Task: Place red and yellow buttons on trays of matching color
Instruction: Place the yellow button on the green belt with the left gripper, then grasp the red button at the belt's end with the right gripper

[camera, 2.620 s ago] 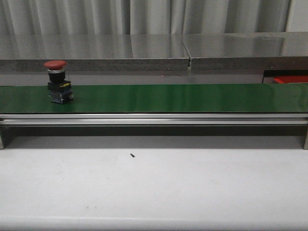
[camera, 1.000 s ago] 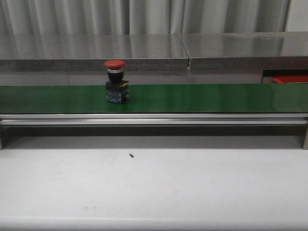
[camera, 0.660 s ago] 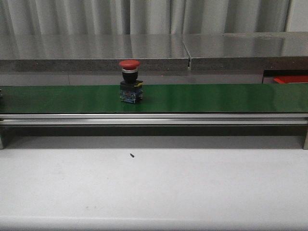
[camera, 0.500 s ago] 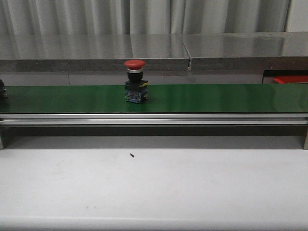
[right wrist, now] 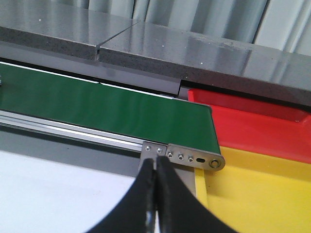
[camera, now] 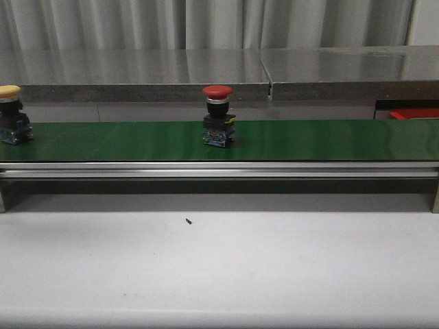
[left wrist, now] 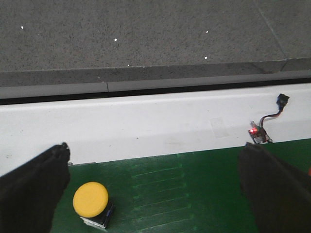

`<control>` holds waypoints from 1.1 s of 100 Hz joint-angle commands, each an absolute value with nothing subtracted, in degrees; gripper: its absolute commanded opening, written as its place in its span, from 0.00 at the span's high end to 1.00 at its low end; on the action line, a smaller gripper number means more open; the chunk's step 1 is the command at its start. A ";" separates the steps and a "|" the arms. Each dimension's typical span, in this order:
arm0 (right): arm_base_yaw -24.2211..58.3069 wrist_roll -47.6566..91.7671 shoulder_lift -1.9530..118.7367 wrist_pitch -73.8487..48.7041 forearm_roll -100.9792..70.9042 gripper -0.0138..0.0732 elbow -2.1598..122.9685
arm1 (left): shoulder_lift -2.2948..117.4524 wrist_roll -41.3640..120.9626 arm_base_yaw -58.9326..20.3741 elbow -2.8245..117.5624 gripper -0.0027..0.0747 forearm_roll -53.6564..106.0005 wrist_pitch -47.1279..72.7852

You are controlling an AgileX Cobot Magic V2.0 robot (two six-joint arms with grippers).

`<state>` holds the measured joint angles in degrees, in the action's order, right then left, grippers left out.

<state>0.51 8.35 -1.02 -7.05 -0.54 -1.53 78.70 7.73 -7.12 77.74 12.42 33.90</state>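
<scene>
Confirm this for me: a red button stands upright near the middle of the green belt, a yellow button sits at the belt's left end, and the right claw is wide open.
Not quite. The red button does stand upright mid-belt on the green belt, and the yellow button is at its left end. But the right claw is shut, not wide open: the right wrist view shows its fingers pressed together with nothing between them.

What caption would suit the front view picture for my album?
A red button rides mid-belt on the green conveyor while a yellow button enters at far left.
</scene>
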 commanded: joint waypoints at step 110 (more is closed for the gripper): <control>0.25 8.48 21.13 -28.69 -9.62 0.91 28.81 | 21.38 7.48 -7.67 24.12 0.99 12.21 11.87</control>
<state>0.51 8.35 13.21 -23.37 -9.13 19.07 21.14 7.73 -7.35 22.52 11.68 16.90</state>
